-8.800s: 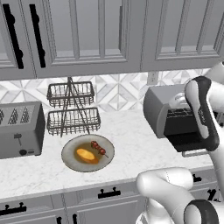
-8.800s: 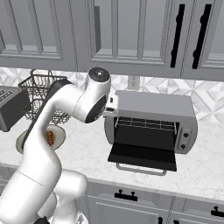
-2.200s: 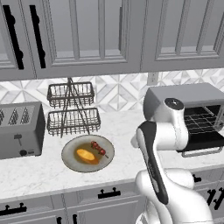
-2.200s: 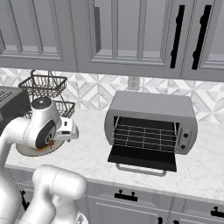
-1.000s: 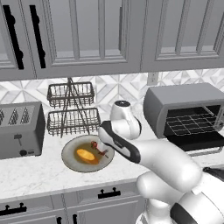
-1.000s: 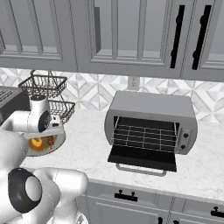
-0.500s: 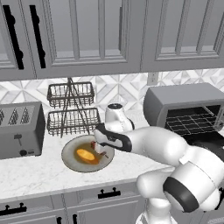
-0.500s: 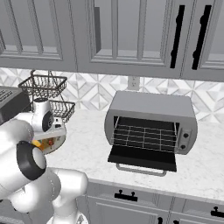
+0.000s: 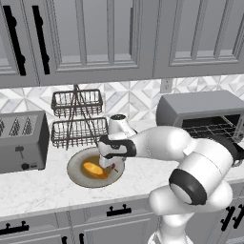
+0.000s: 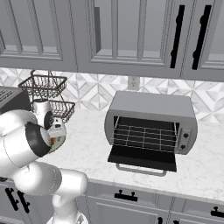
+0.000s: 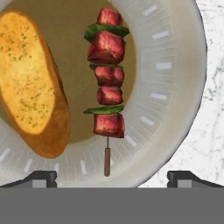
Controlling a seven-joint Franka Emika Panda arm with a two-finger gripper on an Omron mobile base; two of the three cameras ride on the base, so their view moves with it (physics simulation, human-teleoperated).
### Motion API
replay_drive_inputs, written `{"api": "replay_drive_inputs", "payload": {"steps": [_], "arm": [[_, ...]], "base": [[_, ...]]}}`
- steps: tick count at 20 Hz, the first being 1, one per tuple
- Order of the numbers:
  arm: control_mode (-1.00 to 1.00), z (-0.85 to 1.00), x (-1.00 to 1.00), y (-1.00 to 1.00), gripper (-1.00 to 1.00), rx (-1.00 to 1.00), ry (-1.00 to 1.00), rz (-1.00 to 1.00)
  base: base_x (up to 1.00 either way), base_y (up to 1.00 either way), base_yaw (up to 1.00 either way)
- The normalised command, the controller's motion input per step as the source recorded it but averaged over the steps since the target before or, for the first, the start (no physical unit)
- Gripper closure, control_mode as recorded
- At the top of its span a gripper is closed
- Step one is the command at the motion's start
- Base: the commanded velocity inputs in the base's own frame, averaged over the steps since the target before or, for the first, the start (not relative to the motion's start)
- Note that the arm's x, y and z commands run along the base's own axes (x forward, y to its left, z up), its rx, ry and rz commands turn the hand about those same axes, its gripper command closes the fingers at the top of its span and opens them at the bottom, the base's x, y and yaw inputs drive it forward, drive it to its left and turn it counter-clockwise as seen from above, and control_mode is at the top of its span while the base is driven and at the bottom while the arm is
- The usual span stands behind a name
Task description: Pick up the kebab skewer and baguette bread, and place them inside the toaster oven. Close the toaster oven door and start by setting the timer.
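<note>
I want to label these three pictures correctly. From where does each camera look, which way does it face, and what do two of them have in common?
Left base view: behind the arm, to its left, facing forward and down at the plate, baguette bread and four-slot toaster; the white arm reaches in from the lower right.
Right base view: behind, to its right, facing the toaster oven with its toaster oven door down; the arm fills the lower left.
Hand view: on the hand, looking down at the kebab skewer; open jaws at the bottom.
Shared: left base and hand views both show plate and bread.
</note>
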Motion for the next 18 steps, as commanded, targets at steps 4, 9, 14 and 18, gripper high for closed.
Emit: {"api": "replay_drive_inputs", "payload": {"steps": [4,9,14,18], "arm": [[-1.0,-0.17,0.11,0.0,-1.0,-0.03,0.01,0.0],[-1.0,-0.13,0.04,0.0,-1.0,-0.03,0.0,0.0],[-1.0,-0.11,0.09,0.0,-1.0,-0.03,0.0,0.0],[-1.0,-0.16,0.14,0.0,-1.0,-0.02,0.0,0.0]], "base": [[0.0,0.0,0.0],[0.0,0.0,0.0],[0.0,0.0,0.0],[0.0,0.0,0.0]]}}
